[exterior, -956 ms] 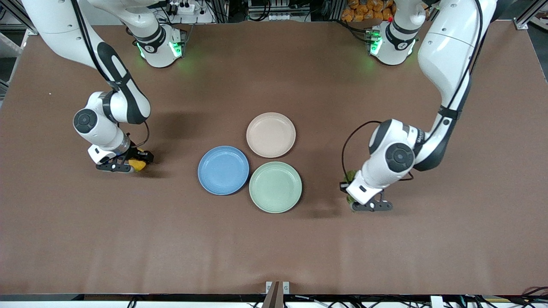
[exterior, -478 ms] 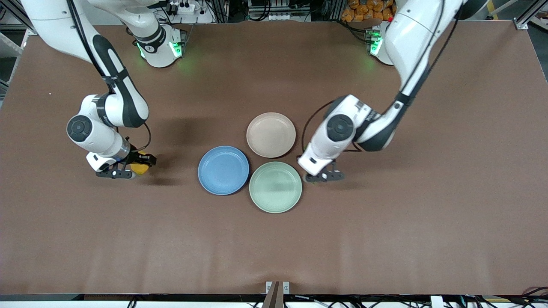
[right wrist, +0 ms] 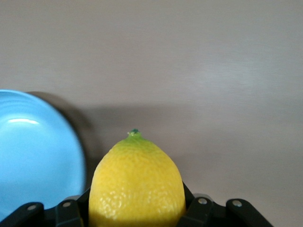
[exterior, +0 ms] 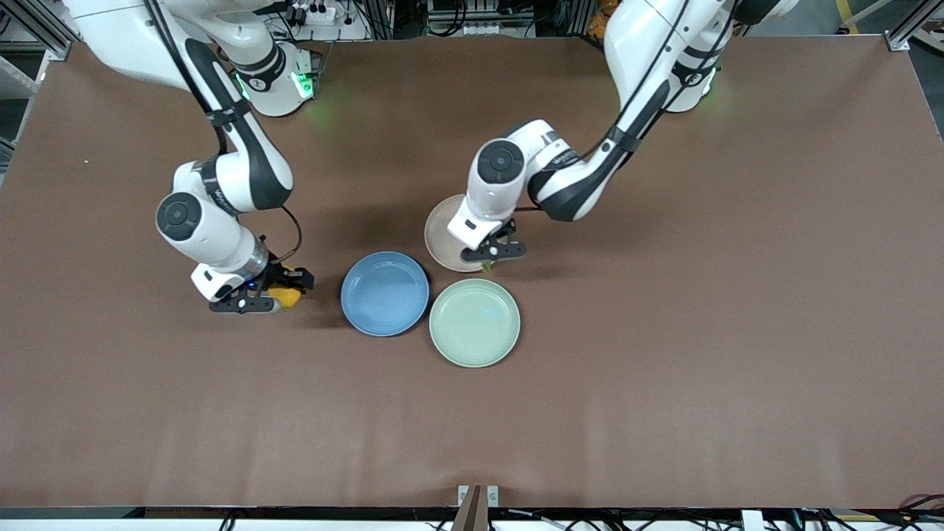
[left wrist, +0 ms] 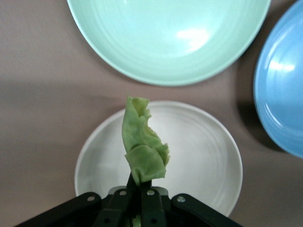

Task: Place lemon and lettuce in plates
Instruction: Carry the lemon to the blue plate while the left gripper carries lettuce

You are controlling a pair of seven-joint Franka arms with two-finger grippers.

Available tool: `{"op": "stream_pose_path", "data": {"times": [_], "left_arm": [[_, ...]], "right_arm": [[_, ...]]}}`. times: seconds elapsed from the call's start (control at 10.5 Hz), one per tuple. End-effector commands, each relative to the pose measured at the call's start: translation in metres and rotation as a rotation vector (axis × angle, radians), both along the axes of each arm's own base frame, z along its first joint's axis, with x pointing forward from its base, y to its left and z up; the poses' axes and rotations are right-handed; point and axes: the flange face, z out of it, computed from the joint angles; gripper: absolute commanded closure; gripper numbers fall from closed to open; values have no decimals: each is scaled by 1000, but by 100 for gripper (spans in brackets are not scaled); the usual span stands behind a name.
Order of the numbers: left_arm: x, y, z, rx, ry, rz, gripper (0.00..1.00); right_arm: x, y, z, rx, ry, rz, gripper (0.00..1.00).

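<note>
While the right hand (exterior: 274, 297) clamps the lemon (right wrist: 137, 184), tip outward, the left hand (exterior: 493, 254) pinches the lettuce (left wrist: 142, 146) lengthwise.

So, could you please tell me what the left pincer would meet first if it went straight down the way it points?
Probably the beige plate: the left pincer holds the lettuce over it.

A pale mint-green plate (exterior: 474, 322) lay on the brown table (exterior: 664, 383), near its middle, holding nothing.
</note>
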Motion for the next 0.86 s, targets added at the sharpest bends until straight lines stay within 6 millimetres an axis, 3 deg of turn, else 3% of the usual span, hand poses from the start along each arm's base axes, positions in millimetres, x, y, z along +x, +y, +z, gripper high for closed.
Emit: {"op": "stream_pose_path", "data": {"times": [0.0,0.1,0.19,0.29,0.57,0.76], "left_arm": [[-22,-11,-12,46,-6,2,100],[-22,-11,-15,49,-1,6,100],[-21,-10,-15,49,-1,10,40],[-24,-11,-22,59,-1,-2,0],[-21,-10,-20,57,-4,0,0],[-6,0,-14,62,-24,17,0]], "right_arm": [[8,60,1,52,5,-61,100],[11,78,-4,65,14,-97,100],[11,98,-8,74,22,-123,100],[11,117,-19,79,35,-143,100],[11,136,-50,30,52,-201,100],[5,141,-71,-23,55,-214,100]]}}
